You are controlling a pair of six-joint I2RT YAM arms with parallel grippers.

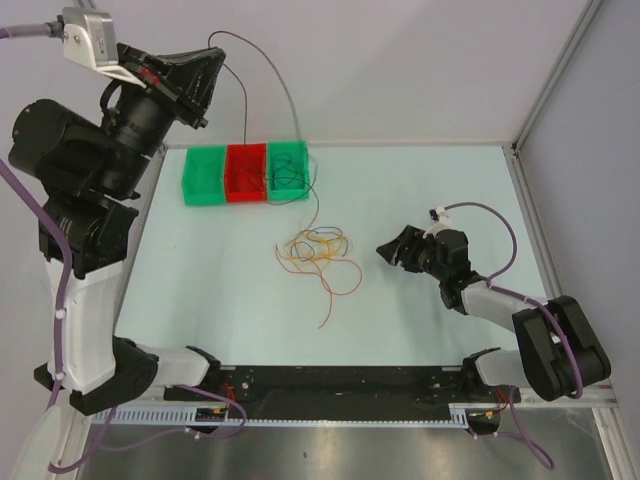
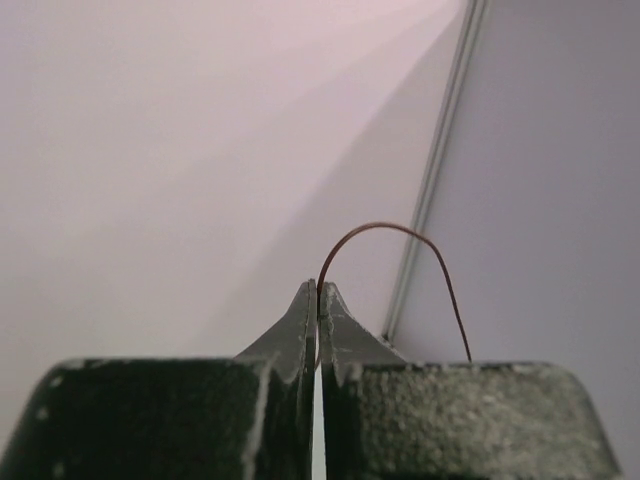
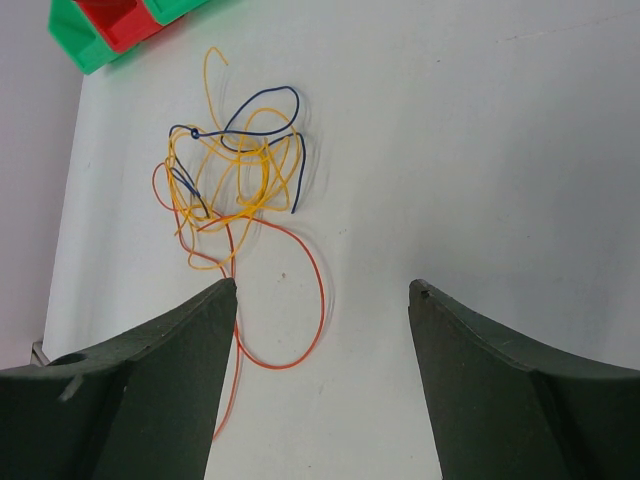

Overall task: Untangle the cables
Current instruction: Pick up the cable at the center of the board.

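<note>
A loose tangle of cables (image 1: 315, 248), mostly yellow and orange with one blue, lies on the table's middle. In the right wrist view the tangle (image 3: 235, 180) sits ahead and to the left, and an orange loop (image 3: 312, 300) reaches between the fingers. My right gripper (image 1: 392, 248) (image 3: 323, 290) hangs open just right of the tangle, holding nothing. My left gripper (image 1: 208, 72) (image 2: 318, 290) is raised high at the back left, shut on one thin dark cable (image 2: 385, 228). That cable (image 1: 270, 65) arcs down to the bins.
Three small bins stand in a row at the back: green (image 1: 205, 175), red (image 1: 245, 172) and green (image 1: 287, 170), with dark cables in the right two. The red bin (image 3: 115, 20) shows at the right wrist view's top left. Walls close the back and right.
</note>
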